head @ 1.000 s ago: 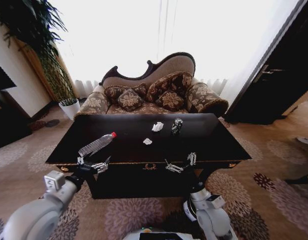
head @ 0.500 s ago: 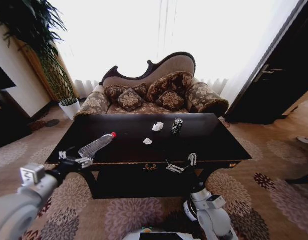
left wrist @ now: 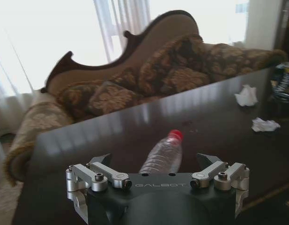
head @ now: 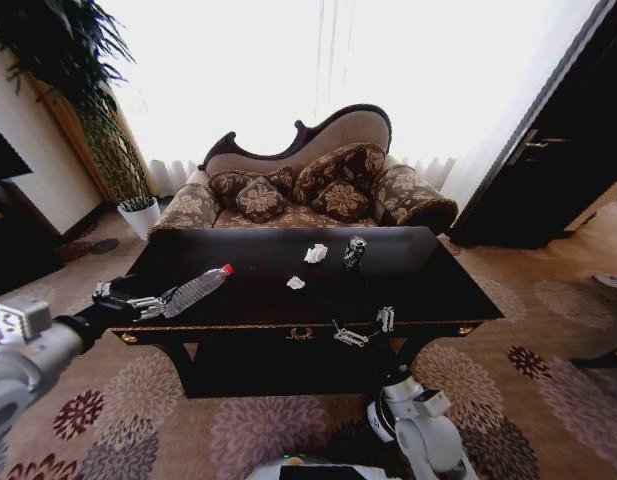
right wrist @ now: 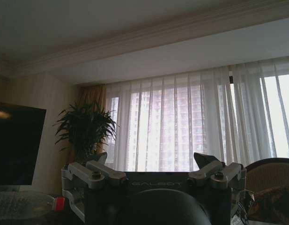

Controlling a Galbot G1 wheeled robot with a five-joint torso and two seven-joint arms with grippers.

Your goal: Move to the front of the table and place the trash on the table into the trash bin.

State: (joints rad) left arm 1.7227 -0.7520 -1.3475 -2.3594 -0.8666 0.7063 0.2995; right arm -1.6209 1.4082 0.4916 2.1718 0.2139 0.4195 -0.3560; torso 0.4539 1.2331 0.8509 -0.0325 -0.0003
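Holding my left gripper [head: 138, 300] over the left front corner of the worktop [head: 408, 285], I have its fingers spread apart with nothing between them. It sits just beside the bottom end of the clear bottle [head: 195, 290], which lies on its side near the left front corner of the black worktop, its red cap [head: 228, 269] pointing toward the middle. From my left wrist I look over the gripper [left wrist: 158, 161] and see the bottle [left wrist: 162, 157] lying straight ahead between the two open fingertips but farther off — I cannot tell if they touch it. My right gripper [head: 360, 328] waits low at the front edge of the worktop, close to the gold mark [head: 301, 334] in the middle, and its fingers are open too, holding nothing. In my right wrist view that gripper [right wrist: 151, 161] points up toward the curtains [right wrist: 181, 122] and a leafy plant [right wrist: 85, 129]. More trash is farther back on the worktop: a dark drink can [head: 355, 252] standing up, a crumpled white paper [head: 316, 253] just beside it on its left, and a smaller white scrap [head: 296, 283] nearer to me. A patterned sofa [head: 308, 190] with cushions stands behind the worktop.
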